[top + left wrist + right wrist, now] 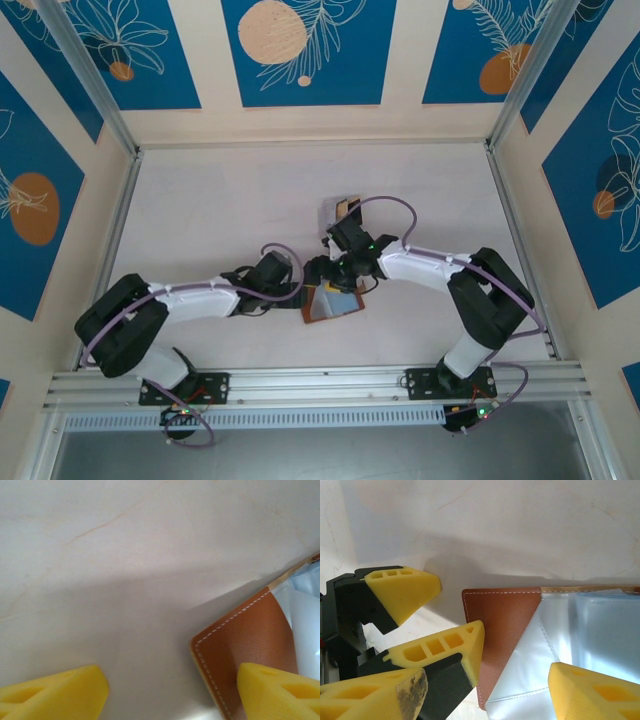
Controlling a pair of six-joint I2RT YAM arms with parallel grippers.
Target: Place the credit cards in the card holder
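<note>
Reddish-brown leather, the card holder (500,620) lies open on the table (200,200), midway along and toward its near edge, with the grey-blue lining up. Both grippers hover over it, empty. The right gripper (487,680) is partly open astride its corner, and the left gripper (172,680) is parted just beside it. What look like the credit cards (347,208) lie farther back, nearer the right arm. No writing is legible.

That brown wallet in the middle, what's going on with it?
Two robot arms are working at a brown wallet lying open on the table. The left gripper and the right gripper both hover close over a corner of it with jaws open, holding nothing. A small tan item, perhaps the cards, lies farther back.
</note>
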